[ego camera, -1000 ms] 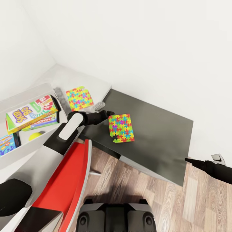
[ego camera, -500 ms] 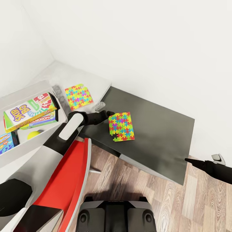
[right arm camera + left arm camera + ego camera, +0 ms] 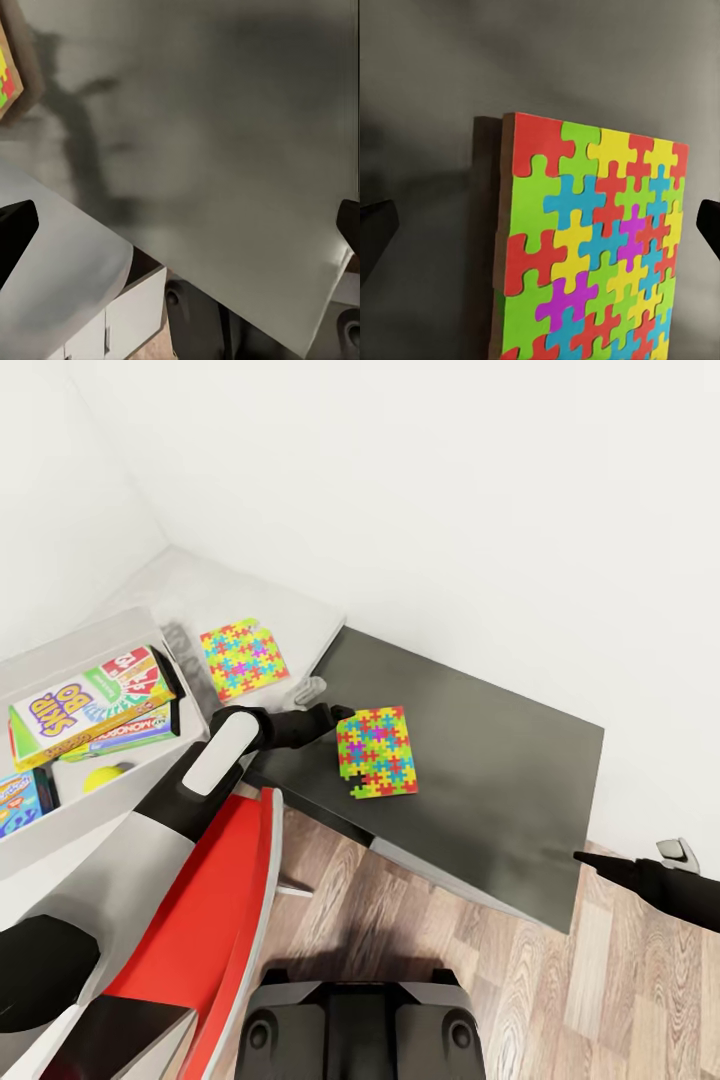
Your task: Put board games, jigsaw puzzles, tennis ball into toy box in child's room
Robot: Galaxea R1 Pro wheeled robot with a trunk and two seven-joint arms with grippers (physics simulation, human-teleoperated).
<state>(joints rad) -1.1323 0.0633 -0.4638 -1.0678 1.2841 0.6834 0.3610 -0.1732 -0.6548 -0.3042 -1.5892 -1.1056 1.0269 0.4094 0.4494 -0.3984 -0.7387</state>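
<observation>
One jigsaw puzzle (image 3: pixel 378 752) lies flat on the dark side table (image 3: pixel 480 760); its red-cornered edge shows close up in the left wrist view (image 3: pixel 585 247). My left gripper (image 3: pixel 328 700) hovers open just beside that edge, its fingertips far apart (image 3: pixel 542 229). The other jigsaw puzzle (image 3: pixel 243 658) lies on the pale desk (image 3: pixel 200 600). In the toy box (image 3: pixel 80 640) are the yellow, green and red board game (image 3: pixel 90 705), the Monopoly box (image 3: pixel 125 733), a blue box (image 3: pixel 20 800) and the tennis ball (image 3: pixel 108 775). My right gripper (image 3: pixel 630 852) is open off the side table's right corner.
White walls meet in a corner behind the desk. Wood-plank floor (image 3: pixel 480 980) runs in front of the side table. A red and grey panel (image 3: pixel 210 920) stands beside my left arm, and my dark base (image 3: pixel 360 1030) is at the bottom.
The whole picture has shifted slightly, so the camera moved. Both grippers stay open in about the same places, and the jigsaws have not moved.
</observation>
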